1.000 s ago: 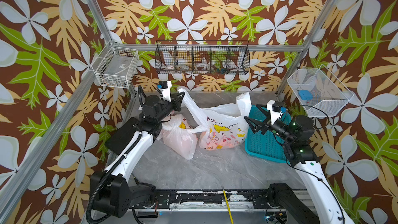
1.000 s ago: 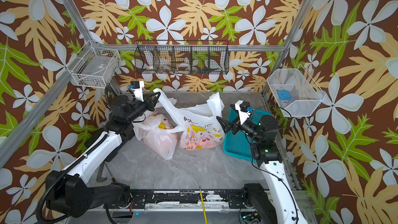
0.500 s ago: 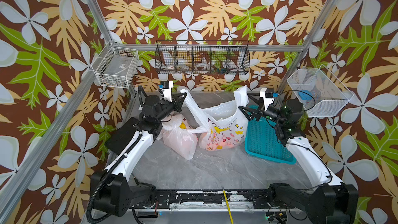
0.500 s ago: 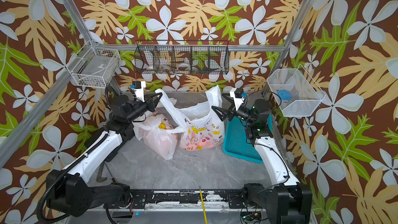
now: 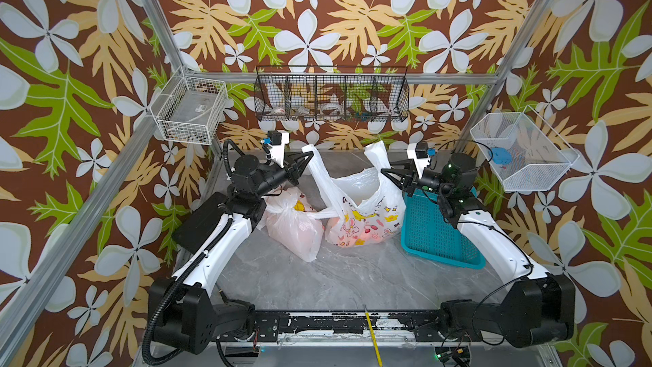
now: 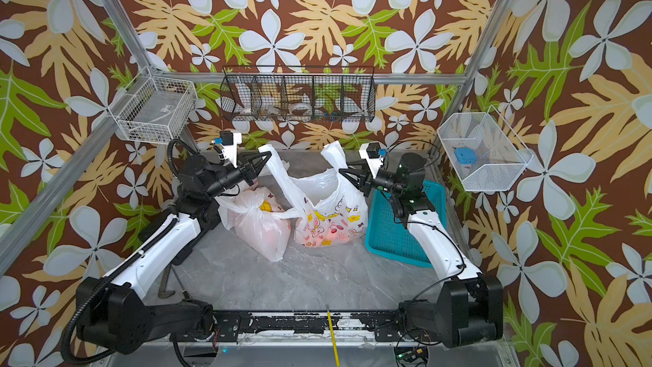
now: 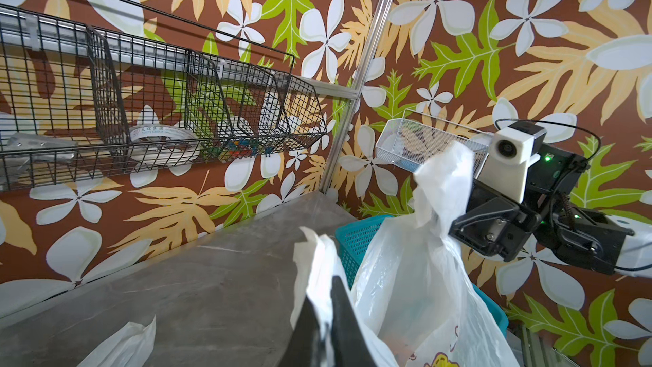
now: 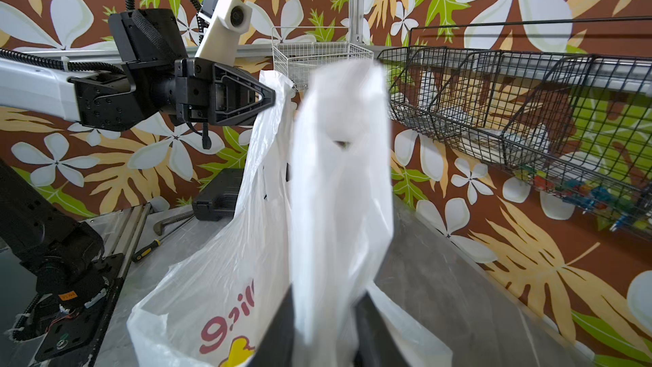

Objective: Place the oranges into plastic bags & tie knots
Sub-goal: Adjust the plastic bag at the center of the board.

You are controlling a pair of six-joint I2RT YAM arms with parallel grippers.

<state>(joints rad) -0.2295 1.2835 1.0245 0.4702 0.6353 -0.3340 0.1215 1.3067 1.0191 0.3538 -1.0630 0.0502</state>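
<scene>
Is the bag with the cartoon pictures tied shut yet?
No, the bag gapes open, held up by the left hand and right hand.

Brown wallpaper (image 5: pixel 317 12) with white flowers and green leaves surrounds a grey marble counter (image 5: pixel 335 277); a black wire basket (image 5: pixel 384 97) hangs on the back wall.

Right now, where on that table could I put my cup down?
Bare grey tabletop lies between the black rail in front and the tied bag, open bag and teal basket. Behind that line it is crowded: left gripper and right gripper hold the open bag's handles.
</scene>
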